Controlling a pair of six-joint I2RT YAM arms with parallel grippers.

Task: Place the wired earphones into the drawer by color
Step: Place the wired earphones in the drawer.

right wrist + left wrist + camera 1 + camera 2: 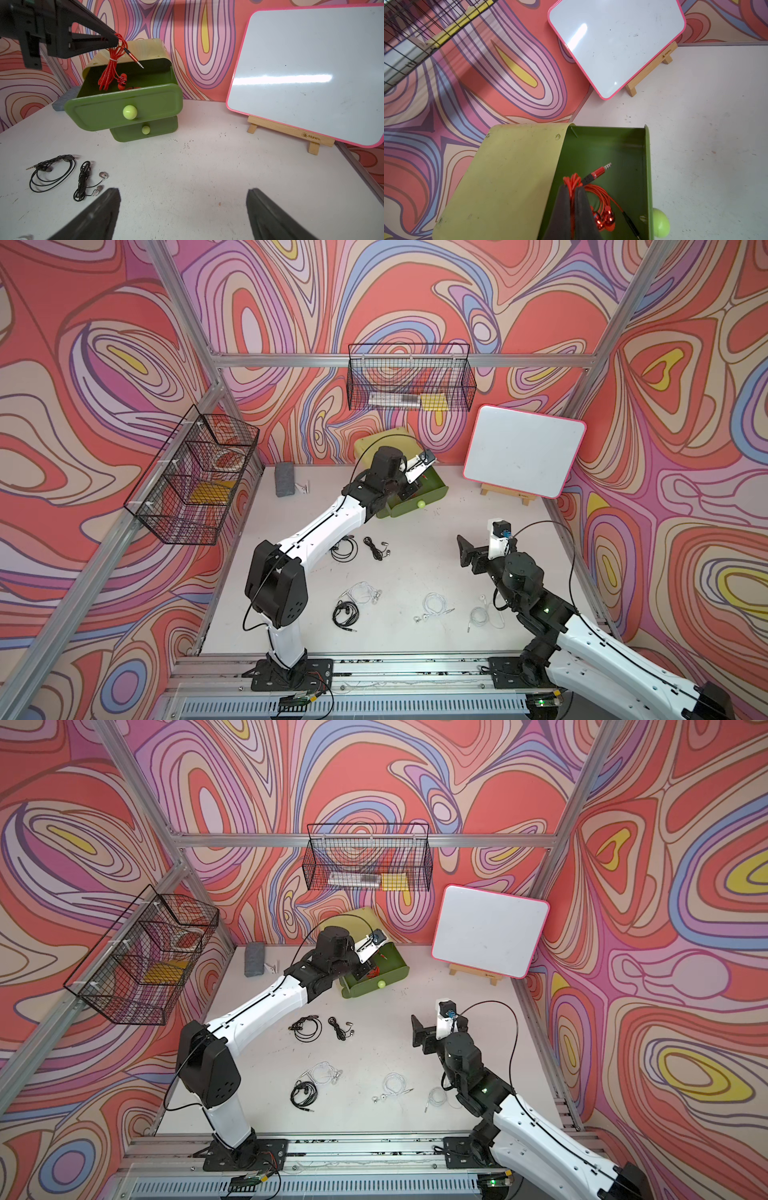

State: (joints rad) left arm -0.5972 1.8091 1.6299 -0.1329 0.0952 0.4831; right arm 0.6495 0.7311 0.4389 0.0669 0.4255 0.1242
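Left wrist view puts you right over the open top drawer (646, 166): your left gripper (572, 187) is pinched tight on the red earphones (601, 199), and the bundle dangles from the tips down into the drawer, plug sticking out sideways, not yet let go. You cannot tell from these views whether another red set already lies beneath it. Your right gripper (184, 191) hovers over bare table with its jaws spread wide and nothing between them. By my reckoning you are early in the job: three black sets (345, 549) and three white sets (434, 605) lie loose on the table, and the lower drawer (145, 129) is shut. The table (207, 166) is white, scuffed and speckled with dark marks. Around it you have swirling red, pink and lilac walls (415, 290), two wire baskets (409, 381) hung up, a grey block (284, 479) at the back, and a pink-edged whiteboard (301, 72) on a small wooden easel
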